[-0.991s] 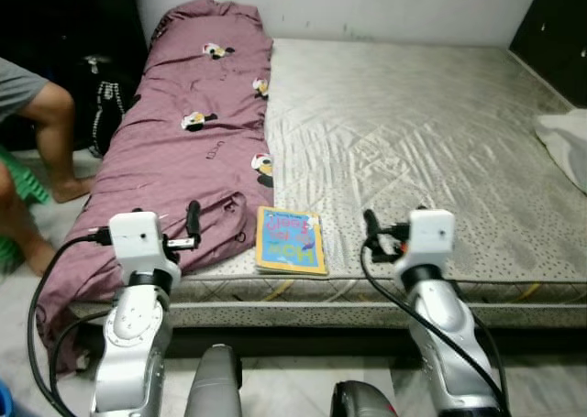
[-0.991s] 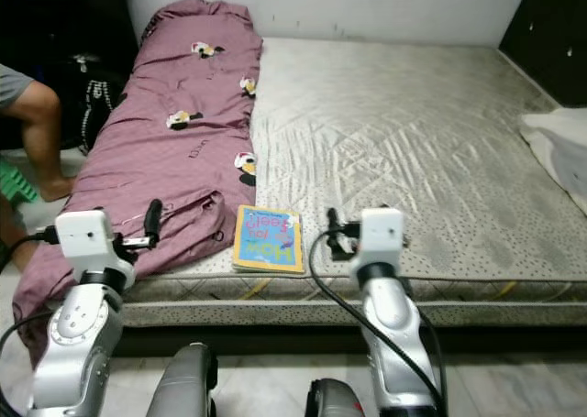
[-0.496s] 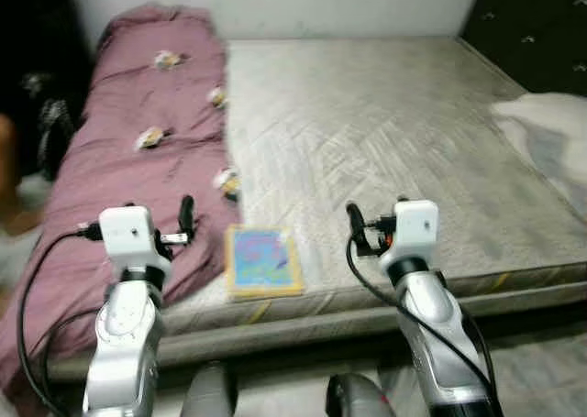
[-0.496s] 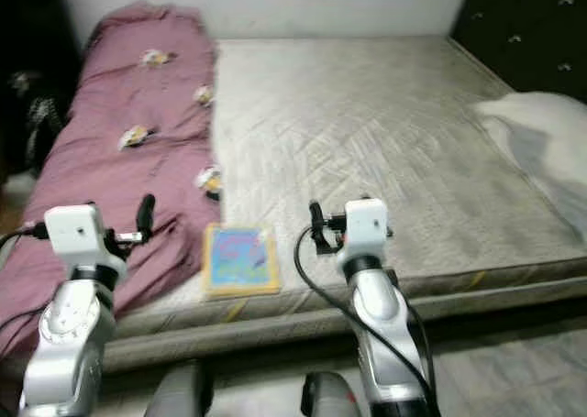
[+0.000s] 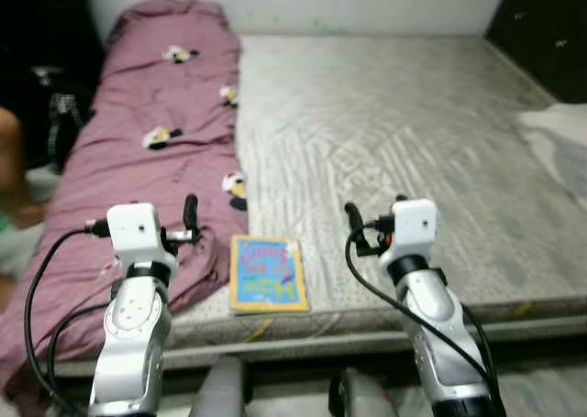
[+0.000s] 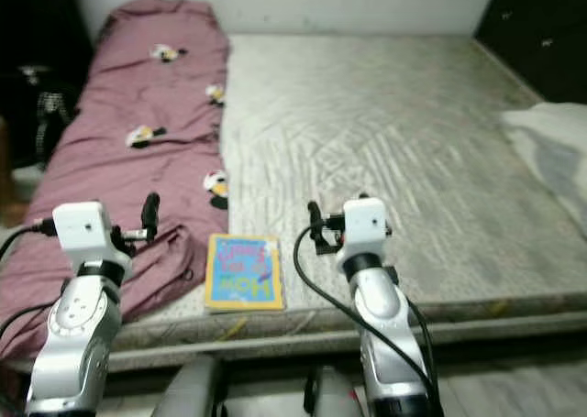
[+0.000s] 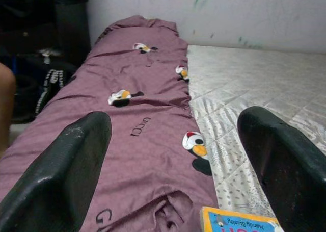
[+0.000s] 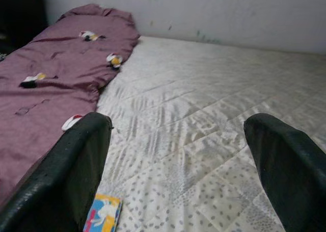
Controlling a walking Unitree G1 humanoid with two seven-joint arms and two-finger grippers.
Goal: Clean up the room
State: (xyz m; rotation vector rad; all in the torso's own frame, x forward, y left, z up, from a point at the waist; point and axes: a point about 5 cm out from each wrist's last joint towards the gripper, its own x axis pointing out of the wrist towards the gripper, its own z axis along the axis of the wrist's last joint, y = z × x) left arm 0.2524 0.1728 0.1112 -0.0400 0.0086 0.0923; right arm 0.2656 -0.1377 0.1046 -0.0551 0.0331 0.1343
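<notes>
Robot stands at the foot of a bed, both arms raised, nothing held.

A colourful book [image 5: 267, 273] lies flat on the grey mattress [image 5: 404, 133], near its front edge, just beside the purple blanket [image 5: 156, 151] that covers the left part of the bed. The left gripper [image 7: 173, 160] hovers over the low end of the blanket, its fingers spread wide and empty. The right gripper [image 8: 178, 165] hovers over the mattress, to the right of the book, also wide apart and empty. A white cloth [image 5: 559, 142] lies at the right edge. A person's leg [image 5: 11, 170] is at the far left.
</notes>
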